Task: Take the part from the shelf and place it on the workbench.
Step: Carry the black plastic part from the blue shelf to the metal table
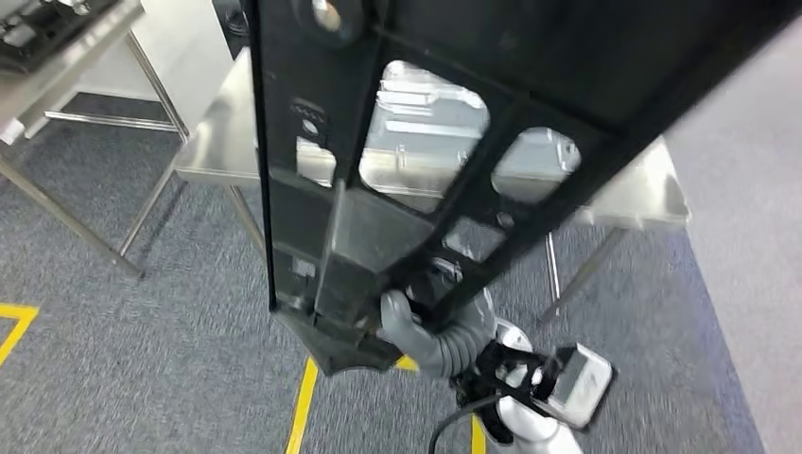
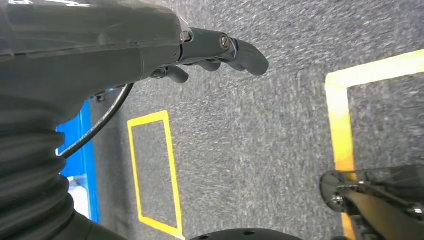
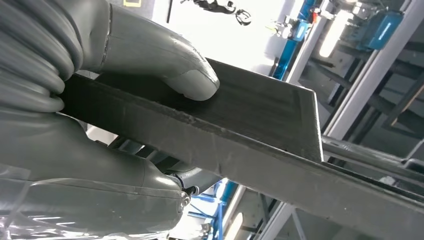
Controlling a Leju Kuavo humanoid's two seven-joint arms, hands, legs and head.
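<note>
A big black flat part (image 1: pixel 567 66) with several cut-out windows fills the upper head view, tilted and hanging over the floor. My right hand (image 1: pixel 416 322) grips its lower end from below. In the right wrist view the thumb (image 3: pixel 190 80) presses on the part's (image 3: pixel 260 145) flat face while the fingers clamp the other side. Behind the part stands the steel workbench (image 1: pixel 643 199), its top visible through the windows. My left hand (image 2: pixel 220 50) hangs over the carpet with nothing in it, fingers loosely apart.
A second metal table (image 1: pixel 57 76) carrying dark parts stands at the far left. Grey carpet with yellow floor lines (image 1: pixel 303 407) lies between me and the workbench. Blue shelf frames (image 3: pixel 300 35) show behind the part in the right wrist view.
</note>
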